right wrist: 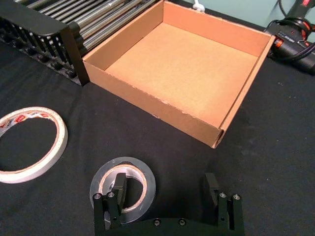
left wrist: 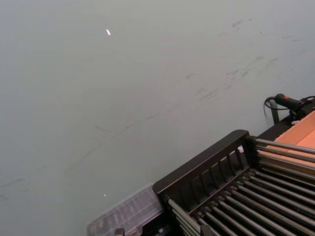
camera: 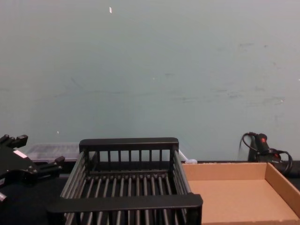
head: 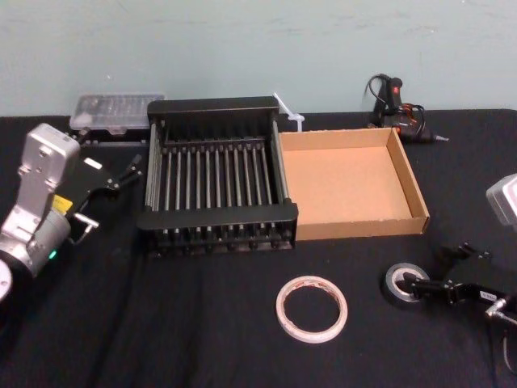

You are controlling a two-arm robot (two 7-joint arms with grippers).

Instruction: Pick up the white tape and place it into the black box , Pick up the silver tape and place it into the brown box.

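**Right gripper hovers above the silver roll, fingers apart**

The silver tape (right wrist: 123, 163) lies flat on the black table (head: 202, 339), in front of the brown box (head: 363, 226) and near its right corner. It is a small, thick roll, probably light and stiff enough to take a firm pinch without deforming. Its smooth outer face may be a little slippery. The best hold is likely across the wall, inner core to outer face, because the roll lies too low for an outside grasp.

The right gripper (right wrist: 165, 189) is set for that hold, still above the table with its fingers spread wide. One finger (right wrist: 118, 189) is above the roll's centre hole. The other stands well outside the roll, so the wall nearest it lies below the gap between the two. Both fingers are still apart from the roll.

The white tape (head: 313, 335), a wide, thin ring, lies flat before the black box (head: 218, 217). The left gripper (head: 121, 174) hangs idle left of that crate, fingers apart.
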